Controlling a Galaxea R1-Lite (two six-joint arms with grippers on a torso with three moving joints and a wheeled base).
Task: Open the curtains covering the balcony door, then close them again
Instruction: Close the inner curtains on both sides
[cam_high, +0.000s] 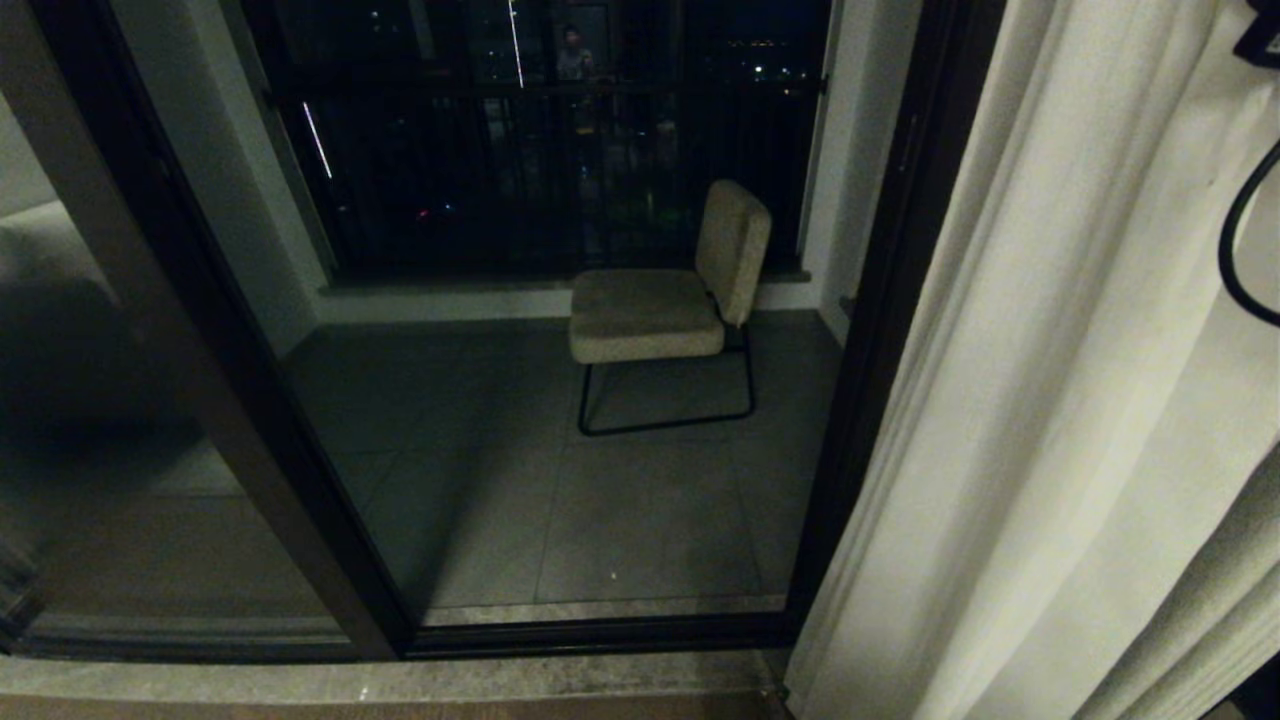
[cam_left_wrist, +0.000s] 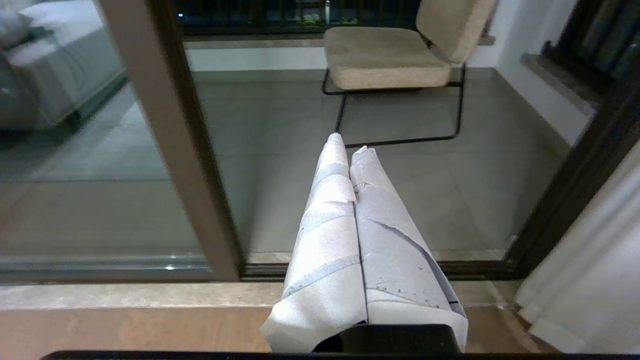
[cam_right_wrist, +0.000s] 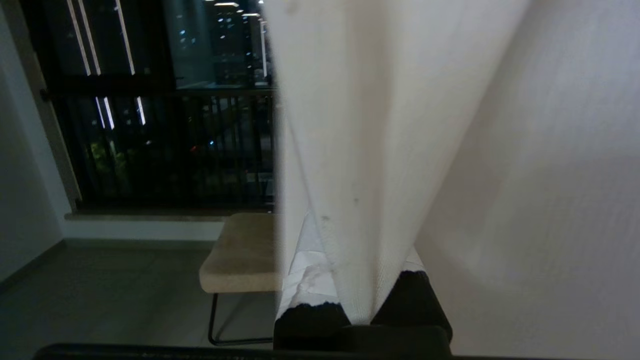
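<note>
Curtain fabric (cam_high: 1050, 400) is gathered to the right of the door (cam_high: 860, 330), its pleats running vertically from top to floor, long axis upright. The glass is left uncovered, and the frame's dark uprights are seen slanting across the head view. Beyond the door, a chair (cam_high: 660, 310) is seen on the balcony tiles, its back turned toward the curtain side, with a railing (cam_high: 540, 150) behind it.

The curtain's top and right edge are cut off, and only one panel can be made out. A faint reflection of a person is caught in the upper glass. The right arm is barely shown in the head view, apart from a dark cable near the curtain.

The right gripper (cam_right_wrist: 360, 280) is pressed together on a fold of the curtain, which is pinched between its wrapped fingers (cam_right_wrist: 310, 280). The left gripper (cam_left_wrist: 352, 165) is held low before the door, its fingers pressed together on nothing.
</note>
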